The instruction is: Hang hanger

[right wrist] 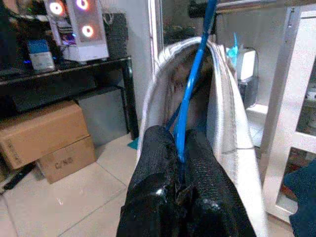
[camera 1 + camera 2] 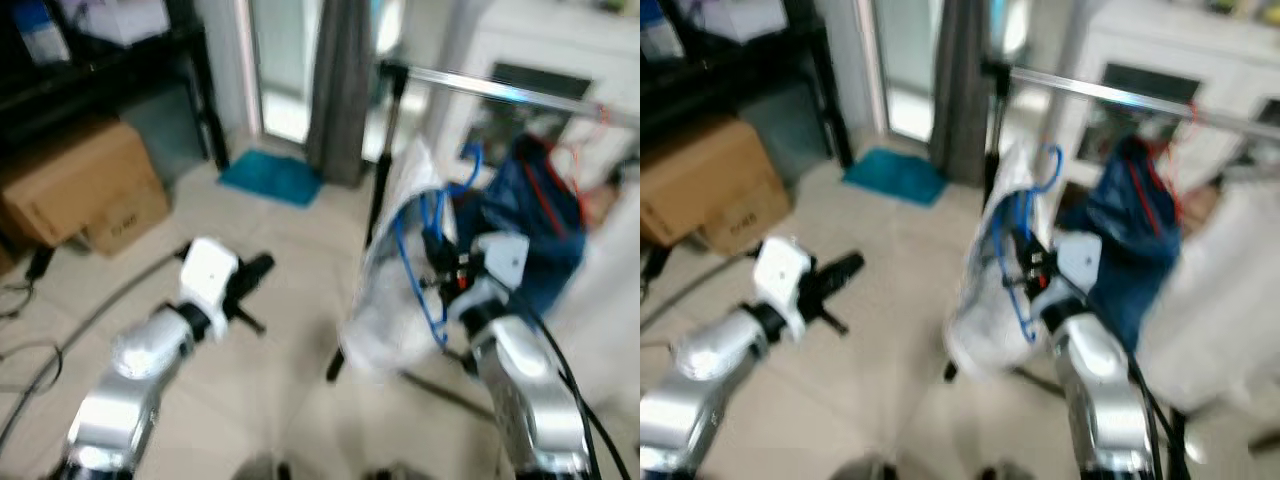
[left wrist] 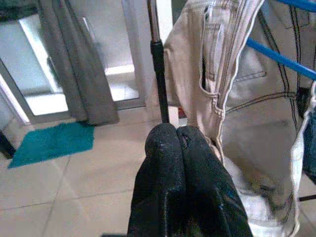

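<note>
**Blue hanger held beneath the clothes rail**

A silver clothes rail point(image 2: 500, 90) on a black upright runs above and beyond the right hand point(image 1: 180, 148), carrying a dark blue garment point(image 2: 525, 235) just past that hand on its outer side. Two cardboard boxes point(image 1: 44, 136) sit on the tiled floor point(image 2: 290, 300) well off to the left hand's outer side; the smaller one bears faint lettering that cannot be read for certain. A teal mat point(image 3: 52, 143) lies by the grey curtain point(image 3: 74, 64), ahead of the left hand. The pale garment point(image 1: 222, 113) drapes over the blue hanger point(image 1: 190, 94), hanging around the right hand. The right hand's two black fingers pinch the hanger's blue wire between them, below the rail. The left hand point(image 3: 180, 143) is held low and apart, fingers pressed together on nothing.
</note>
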Controlling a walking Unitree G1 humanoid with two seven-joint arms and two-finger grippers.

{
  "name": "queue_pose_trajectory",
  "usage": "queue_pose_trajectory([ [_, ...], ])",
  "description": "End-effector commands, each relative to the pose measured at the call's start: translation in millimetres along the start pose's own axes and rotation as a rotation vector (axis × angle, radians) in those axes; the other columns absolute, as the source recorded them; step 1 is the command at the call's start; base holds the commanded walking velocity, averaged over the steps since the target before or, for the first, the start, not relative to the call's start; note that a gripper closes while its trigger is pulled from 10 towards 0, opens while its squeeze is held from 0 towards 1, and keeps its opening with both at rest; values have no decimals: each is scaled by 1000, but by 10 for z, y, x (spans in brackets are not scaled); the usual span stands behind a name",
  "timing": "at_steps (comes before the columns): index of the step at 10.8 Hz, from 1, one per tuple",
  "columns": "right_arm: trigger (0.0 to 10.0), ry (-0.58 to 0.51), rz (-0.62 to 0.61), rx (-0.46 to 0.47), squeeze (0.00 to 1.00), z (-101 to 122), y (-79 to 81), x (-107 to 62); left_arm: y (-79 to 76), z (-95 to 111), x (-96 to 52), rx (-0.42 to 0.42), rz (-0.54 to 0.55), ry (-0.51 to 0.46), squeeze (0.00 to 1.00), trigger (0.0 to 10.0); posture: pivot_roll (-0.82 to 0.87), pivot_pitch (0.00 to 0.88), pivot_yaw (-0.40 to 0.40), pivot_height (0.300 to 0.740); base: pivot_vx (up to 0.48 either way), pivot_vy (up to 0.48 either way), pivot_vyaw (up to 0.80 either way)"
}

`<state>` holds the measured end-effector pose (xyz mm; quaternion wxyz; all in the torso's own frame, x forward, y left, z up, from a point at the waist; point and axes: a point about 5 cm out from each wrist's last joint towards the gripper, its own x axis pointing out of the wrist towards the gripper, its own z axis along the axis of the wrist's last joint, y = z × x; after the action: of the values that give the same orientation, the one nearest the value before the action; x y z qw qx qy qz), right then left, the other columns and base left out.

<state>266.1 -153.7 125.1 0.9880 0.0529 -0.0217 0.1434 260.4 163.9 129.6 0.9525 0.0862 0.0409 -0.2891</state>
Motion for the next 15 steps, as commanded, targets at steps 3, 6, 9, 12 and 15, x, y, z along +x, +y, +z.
queue_pose_trajectory([
  [3,0,-131,137,17,0,330,-3,69,168,45,108,46,5,13,0,10000,-46,0,67,740,0,0,0],
  [6,0,-166,182,7,0,484,5,120,253,246,224,67,-37,-81,1000,10000,-52,0,52,740,0,0,0],
  [9,0,-157,261,-24,0,565,79,176,86,417,529,89,-212,-146,1000,10000,-54,0,24,740,0,0,0],
  [12,0,-174,306,-30,0,618,200,177,277,570,801,214,-119,-162,0,10000,-64,0,54,740,0,0,0],
  [15,0,-185,307,-27,0,648,168,71,272,738,655,106,-267,-252,0,10000,-81,0,79,740,0,0,0],
])
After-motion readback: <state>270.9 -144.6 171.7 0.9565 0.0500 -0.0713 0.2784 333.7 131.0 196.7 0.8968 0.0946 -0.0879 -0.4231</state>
